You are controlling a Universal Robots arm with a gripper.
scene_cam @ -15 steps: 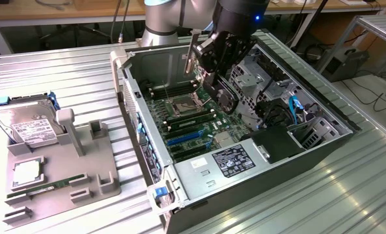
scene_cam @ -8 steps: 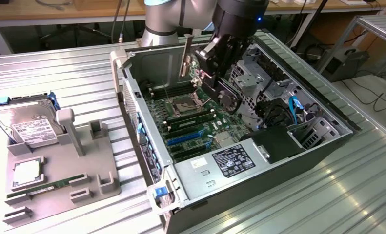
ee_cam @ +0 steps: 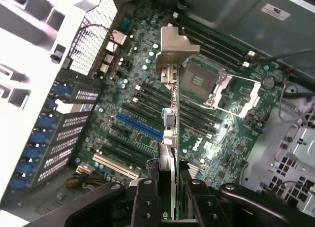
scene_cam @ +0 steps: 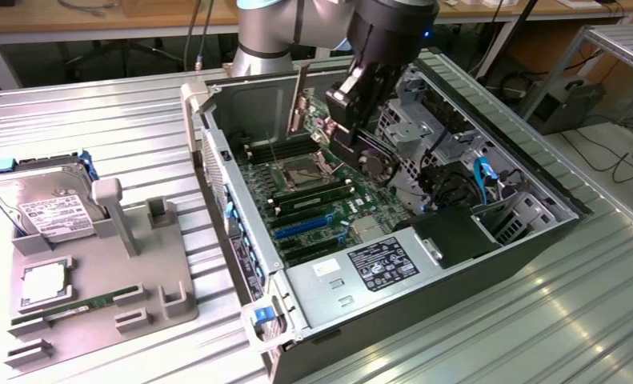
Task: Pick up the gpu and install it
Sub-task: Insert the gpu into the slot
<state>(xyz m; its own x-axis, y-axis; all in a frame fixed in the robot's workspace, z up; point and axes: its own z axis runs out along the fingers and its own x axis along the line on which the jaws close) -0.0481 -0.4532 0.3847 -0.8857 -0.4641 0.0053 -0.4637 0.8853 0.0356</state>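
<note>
My gripper [scene_cam: 341, 128] hangs inside the open computer case [scene_cam: 222, 172], shut on the gpu [scene_cam: 314, 112]. The gpu is a thin dark card held on edge, its long silver bracket [scene_cam: 298, 100] standing upright toward the exterior view's left. In the wrist view the gpu [ee_cam: 173, 133] appears edge-on between my black fingers [ee_cam: 146, 200], with the bracket [ee_cam: 173, 45] at its far end. The card hovers above the motherboard [ee_cam: 231, 143], beside the CPU socket [ee_cam: 203, 83] and near the blue expansion slot [ee_cam: 139, 126]. It touches no slot.
On the exterior view's left, a grey fixture [scene_cam: 102, 272] holds a silver hard drive [scene_cam: 47, 210], a CPU chip [scene_cam: 44, 284] and a green memory stick [scene_cam: 76, 308]. Drive cages and cables [scene_cam: 455, 180] crowd the case's right side. The perforated rear wall [ee_cam: 91, 45] stands near the bracket.
</note>
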